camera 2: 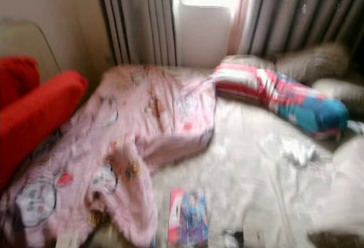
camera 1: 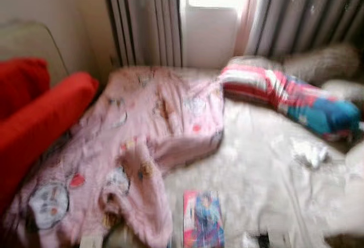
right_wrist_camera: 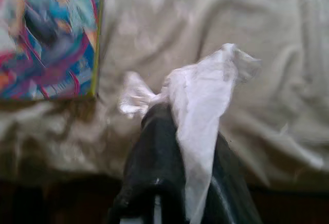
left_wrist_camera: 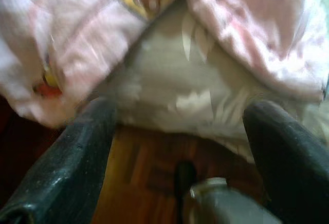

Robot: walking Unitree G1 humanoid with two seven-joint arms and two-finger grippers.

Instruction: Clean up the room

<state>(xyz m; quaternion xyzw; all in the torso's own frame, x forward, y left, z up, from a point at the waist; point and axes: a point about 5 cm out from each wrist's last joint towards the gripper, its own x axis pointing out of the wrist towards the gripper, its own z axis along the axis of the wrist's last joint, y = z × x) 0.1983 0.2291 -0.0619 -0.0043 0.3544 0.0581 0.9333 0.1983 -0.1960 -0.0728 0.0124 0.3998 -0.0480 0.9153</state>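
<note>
**A:** What's the room like?

**B:** A bedroom, blurred in the head views. A bed [camera 1: 267, 162] with a pale rumpled sheet stands under a window with grey curtains [camera 1: 148, 20]. From the left: a red cushion [camera 1: 40, 117] by the bed's edge, a pink patterned blanket [camera 1: 136, 145] spread over the left half, a bright picture book [camera 1: 203, 218] near the foot, a crumpled white scrap [camera 1: 310, 154] further right, and a striped bolster [camera 1: 290, 97] lying across the head end.

**A:** And the arms?

**B:** The left end effector [left_wrist_camera: 180, 147] hangs released, fingers wide apart, over the wooden floor at the bed's edge, below the blanket's hem. The right end effector [right_wrist_camera: 180, 131] is clenched on a white tissue [right_wrist_camera: 200, 100], just beside the book.

**A:** Which step, then?

**B:** I'd say litter collection: one tissue is gripped and wants carrying to a bin, though no bin is visible. The other scrap is left to fetch.

**A:** How does the tissue lie?

**B:** Its long axis runs along the fingers, its loose end flaring past the tips toward the sheet.
</note>
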